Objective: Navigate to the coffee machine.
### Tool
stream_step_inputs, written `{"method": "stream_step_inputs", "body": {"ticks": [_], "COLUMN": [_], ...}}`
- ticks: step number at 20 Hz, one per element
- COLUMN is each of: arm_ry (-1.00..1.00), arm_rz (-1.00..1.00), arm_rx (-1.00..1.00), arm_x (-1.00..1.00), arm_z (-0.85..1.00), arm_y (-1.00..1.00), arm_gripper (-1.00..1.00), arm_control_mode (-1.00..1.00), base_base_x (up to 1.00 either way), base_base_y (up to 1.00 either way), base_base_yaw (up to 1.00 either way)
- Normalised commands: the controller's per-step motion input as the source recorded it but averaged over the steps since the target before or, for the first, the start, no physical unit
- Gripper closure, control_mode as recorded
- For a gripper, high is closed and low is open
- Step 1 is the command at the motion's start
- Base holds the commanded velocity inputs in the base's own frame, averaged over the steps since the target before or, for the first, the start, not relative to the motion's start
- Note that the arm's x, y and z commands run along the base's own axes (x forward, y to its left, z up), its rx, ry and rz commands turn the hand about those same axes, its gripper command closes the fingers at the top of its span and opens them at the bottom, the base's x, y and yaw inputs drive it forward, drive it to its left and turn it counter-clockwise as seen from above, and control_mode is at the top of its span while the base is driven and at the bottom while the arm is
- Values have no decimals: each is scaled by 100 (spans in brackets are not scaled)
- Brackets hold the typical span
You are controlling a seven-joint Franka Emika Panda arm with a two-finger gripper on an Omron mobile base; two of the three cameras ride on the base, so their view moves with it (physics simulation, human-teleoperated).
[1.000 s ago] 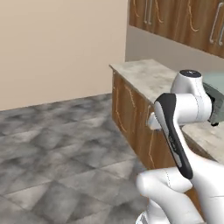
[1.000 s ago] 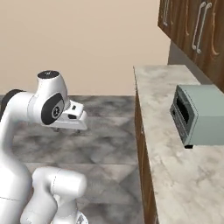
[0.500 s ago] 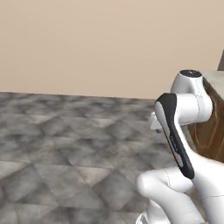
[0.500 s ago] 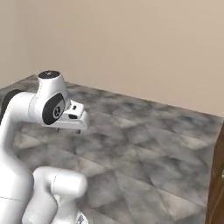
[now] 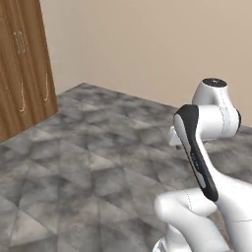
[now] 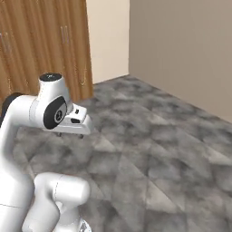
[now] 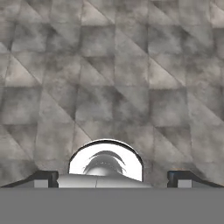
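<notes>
My arm is folded up close over my base, the gripper (image 7: 112, 177) pointing down at the grey stone floor (image 5: 88, 172), its two tips set wide apart and grasping nothing. Open floor stretches ahead to the beige wall (image 5: 147, 44); a tall wooden cabinet (image 6: 41, 45) stands to the left (its top is cut off). The coffee machine cannot be made out from here.

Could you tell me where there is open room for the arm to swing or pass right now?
The grey tiled floor lies bare ahead, bordered by the beige walls and the tall wooden cabinet doors on the left. The gripper hangs over bare tiles, fingers apart. The only tight side is toward the cabinet doors.
</notes>
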Motion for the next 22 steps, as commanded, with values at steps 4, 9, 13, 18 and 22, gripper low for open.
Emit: {"method": "stream_step_inputs", "body": {"ticks": [4, 9, 13, 18, 22], "arm_ry": [0, 0, 0, 0, 0], "arm_rz": [0, 0, 0, 0, 0], "arm_rx": [0, 0, 0, 0, 0], "arm_x": [0, 0, 0, 0, 0], "arm_z": [0, 0, 0, 0, 0], "arm_y": [0, 0, 0, 0, 0], "arm_gripper": [-100, -100, -100, -100, -100], "arm_control_mode": [100, 100, 100, 100, 100], "base_base_x": [53, 56, 60, 70, 79], "base_base_y": [55, 56, 57, 53, 37], "base_base_yaw": [74, 73, 71, 70, 69]}}
